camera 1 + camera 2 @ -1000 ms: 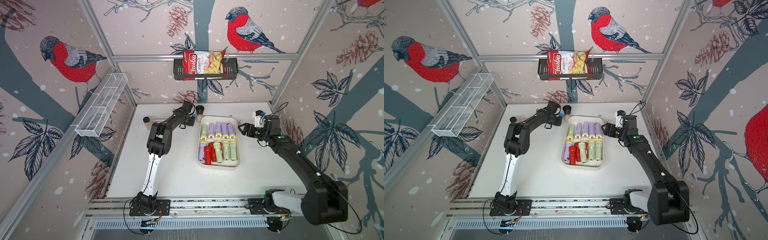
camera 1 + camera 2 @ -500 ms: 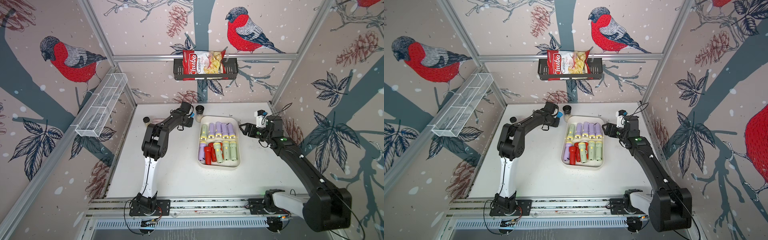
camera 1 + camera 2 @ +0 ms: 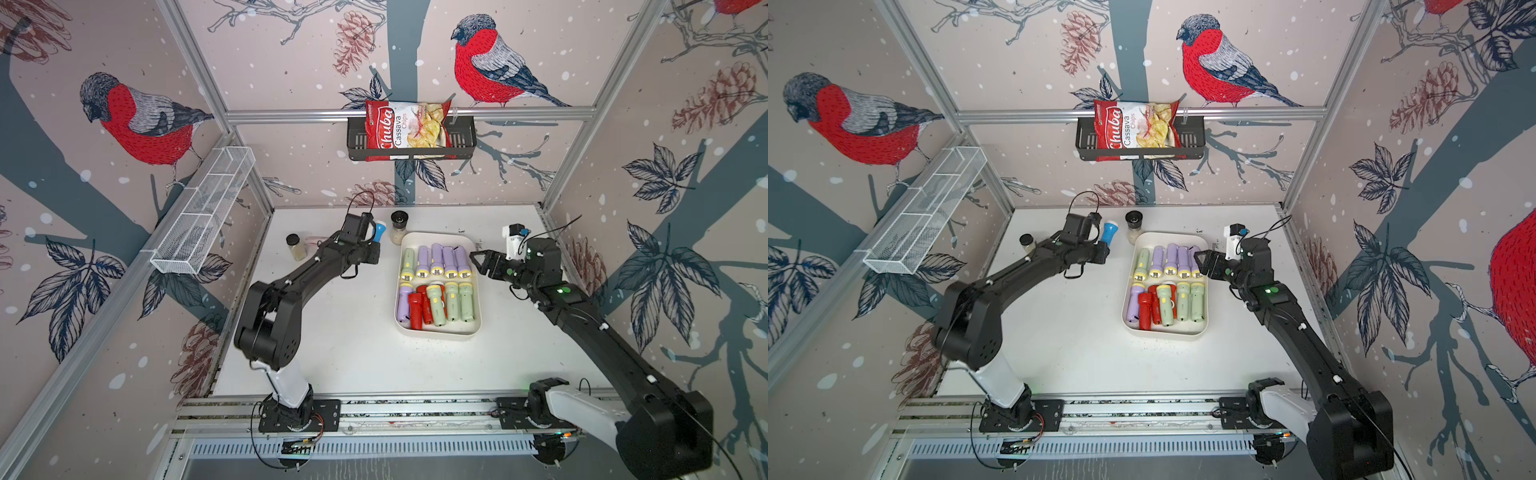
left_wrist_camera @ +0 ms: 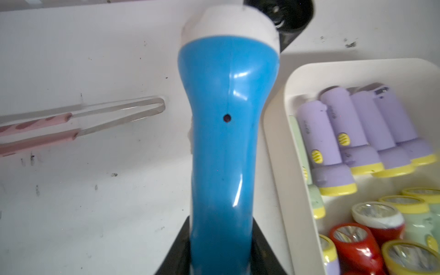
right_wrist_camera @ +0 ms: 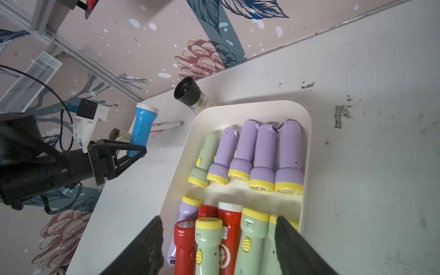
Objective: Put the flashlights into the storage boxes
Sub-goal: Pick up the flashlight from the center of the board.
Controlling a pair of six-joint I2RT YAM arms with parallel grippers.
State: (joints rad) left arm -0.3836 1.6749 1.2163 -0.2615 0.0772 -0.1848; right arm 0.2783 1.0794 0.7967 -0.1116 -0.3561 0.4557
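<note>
The left jaws are clamping the tail end of the blue plastic flashlight with the white head (image 4: 228,123), holding it just beside the far left corner of the cream-white shallow plastic tray (image 4: 276,133), outside the tray, with its head pointing towards the clear black-capped spice jar (image 3: 399,226). It is seemingly hanging clear of the white table (image 3: 353,332), to the right of the pink-handled metal tongs (image 4: 83,119). The right jaws are standing wide and empty over the tray's right edge, while the other lilac, pale green and red flashlights (image 5: 264,152) are lying inside in two rows. The step in hand is looking like the carry of this last one into the tray. Doing it well is probably meaning lifting enough for the tail to be clearing the tray's wall, swinging the head away from the spice jar so that it is not getting knocked over, and turning the body parallel with the rows. Since both rows are nearly filling the width and one green flashlight (image 5: 208,240) is already riding on top of the red ones, the blue one is likely needing to be lowered gently across the others before the grip is released, not dropped. The right arm is best coming in over the tray to take the blue one from the left jaws first.
</note>
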